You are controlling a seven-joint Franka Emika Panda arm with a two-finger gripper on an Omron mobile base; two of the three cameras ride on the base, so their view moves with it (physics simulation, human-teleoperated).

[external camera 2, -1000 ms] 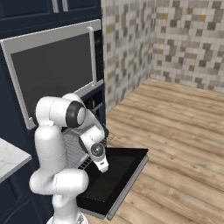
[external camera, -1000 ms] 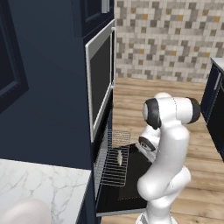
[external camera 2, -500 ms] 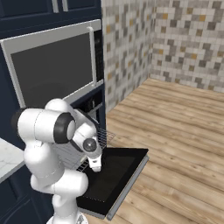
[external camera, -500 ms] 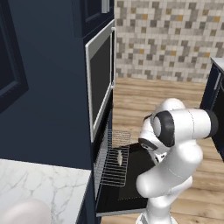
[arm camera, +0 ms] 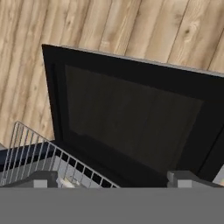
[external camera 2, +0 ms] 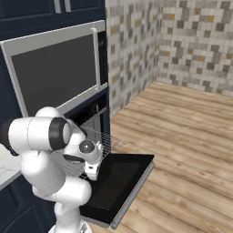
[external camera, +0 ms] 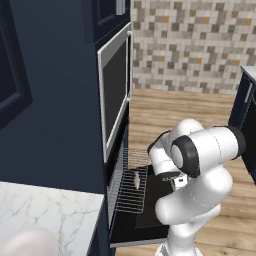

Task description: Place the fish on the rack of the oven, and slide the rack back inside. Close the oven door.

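The small pale fish lies on the silver wire rack, which is pulled out of the dark oven over the dropped door. The black oven door lies open and flat, with its silver bar handle along the outer edge. My gripper hangs just above the door's inner end, beside the rack's front edge. In the hand view my gripper is open and holds nothing. It looks down on the door's glass, and the rack's corner is at lower left.
A steel-framed dark-glass unit sits above the oven. A white marble counter with a round white plate is at the near left. Wooden floor stretches to the right, backed by a mosaic tile wall.
The arm has swung its upper joints round and the hand has shifted slightly over the door. The fish and the rack have stayed where they were.
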